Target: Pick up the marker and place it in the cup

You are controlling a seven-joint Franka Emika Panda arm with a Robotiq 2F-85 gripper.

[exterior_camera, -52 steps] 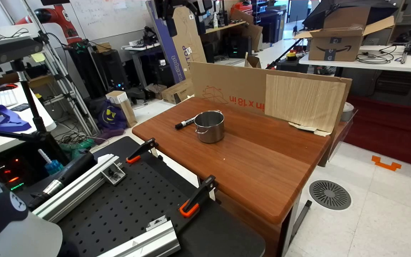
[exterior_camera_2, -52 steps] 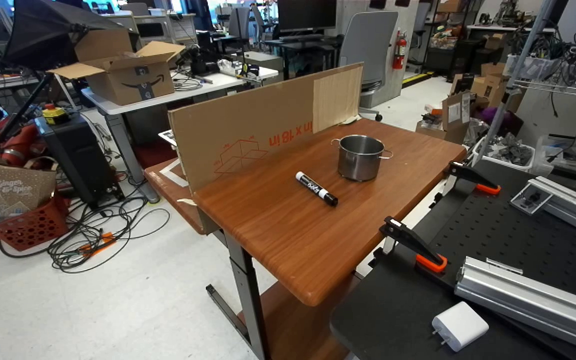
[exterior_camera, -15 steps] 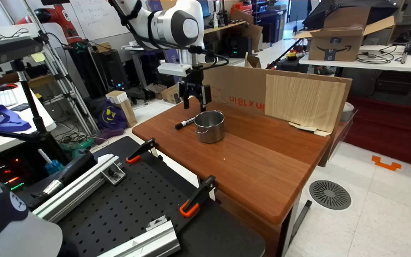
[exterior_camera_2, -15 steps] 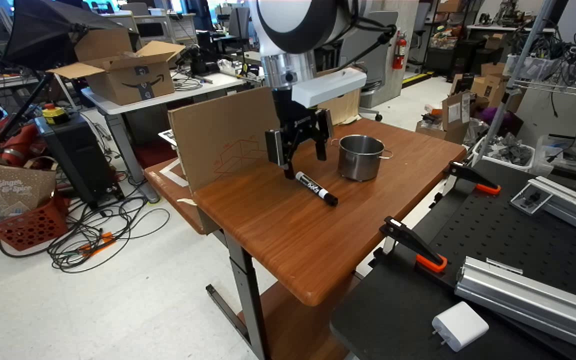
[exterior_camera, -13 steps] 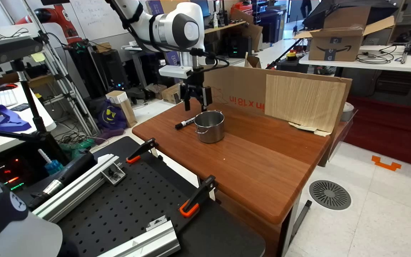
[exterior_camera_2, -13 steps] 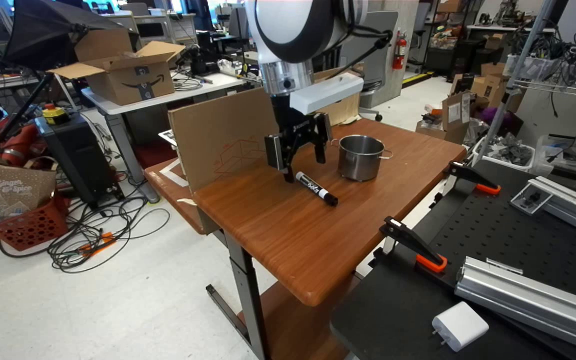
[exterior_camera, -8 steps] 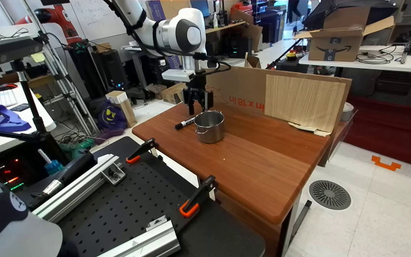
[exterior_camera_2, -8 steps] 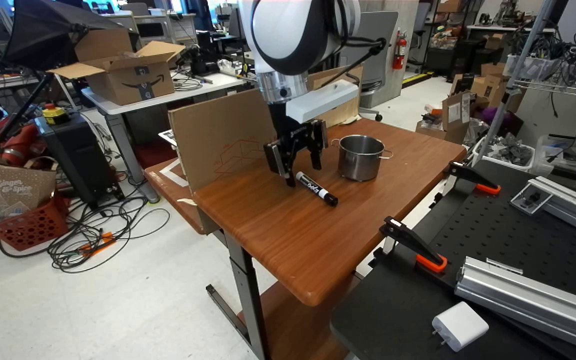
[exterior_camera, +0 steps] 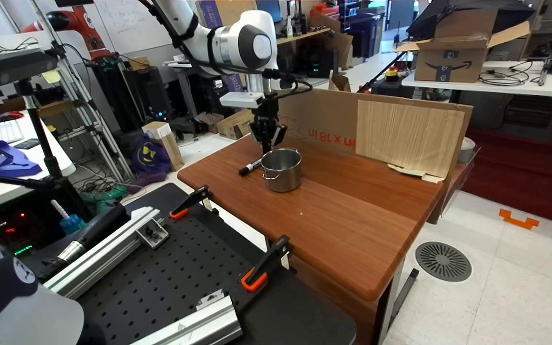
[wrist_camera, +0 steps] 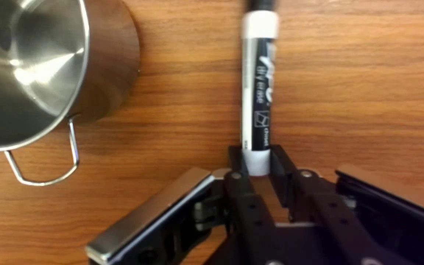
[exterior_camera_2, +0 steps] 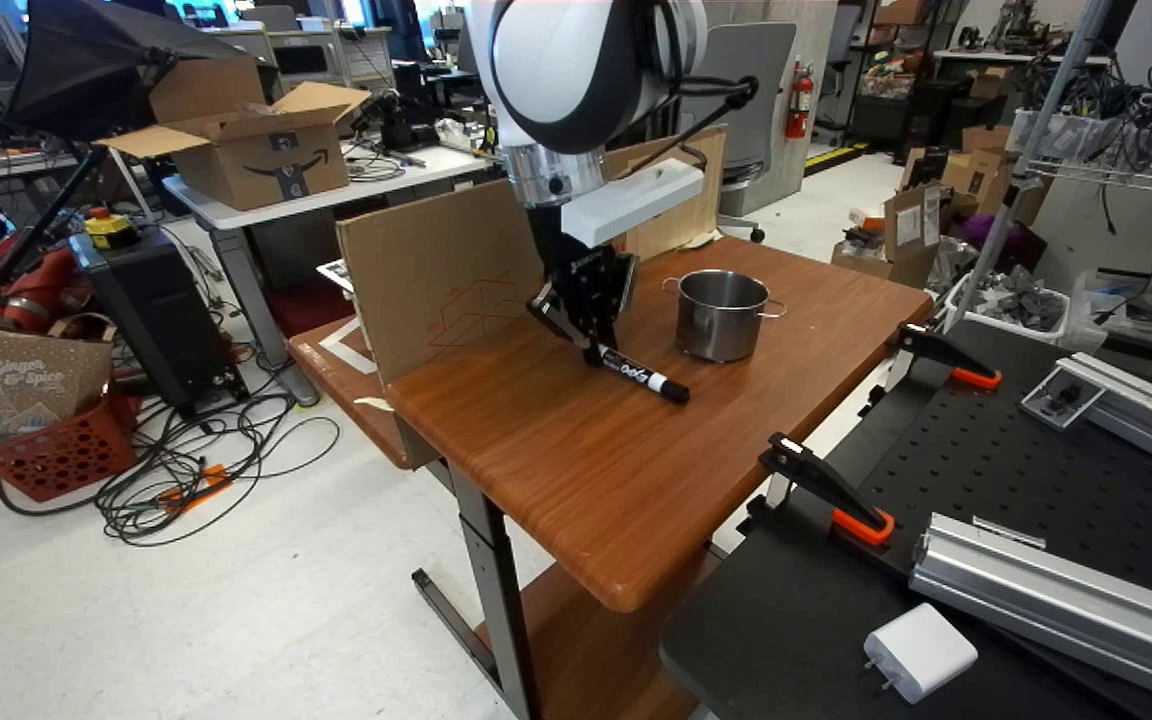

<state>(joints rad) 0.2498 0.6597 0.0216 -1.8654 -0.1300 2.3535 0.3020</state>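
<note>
Just beside the pincer (wrist_camera: 257,162), and apart from it, a grey metal cup (wrist_camera: 105,62) stands upright on the worktop (wrist_camera: 182,95). The part of its inside that shows is bare, shiny metal with bright glints, and a thin wire handle (wrist_camera: 75,147) juts from its wall. Well away from the pincer, in both exterior views, a cardboard box (exterior_camera_2: 281,165) sits on a desk (exterior_camera_2: 441,163) with its flaps spread; its contents are hidden. Also well away, down on the floor (exterior_camera_2: 286,620), is a red basket (exterior_camera_2: 56,465); whether the printed carton (exterior_camera_2: 26,375) there is in it or behind it, I cannot tell.

The pincer is clamped on the marker (wrist_camera: 258,92), its black fingers (wrist_camera: 285,173) gripping the white end from both sides. The marker points straight out from the pincer, its black cap (exterior_camera_2: 676,392) at the far end. Along the barrel is a black label (wrist_camera: 262,84) with white lettering, "dry erase" among it, next to a pale strip, then a white band before the cap. Whether the marker touches the worktop beneath, I cannot tell.
</note>
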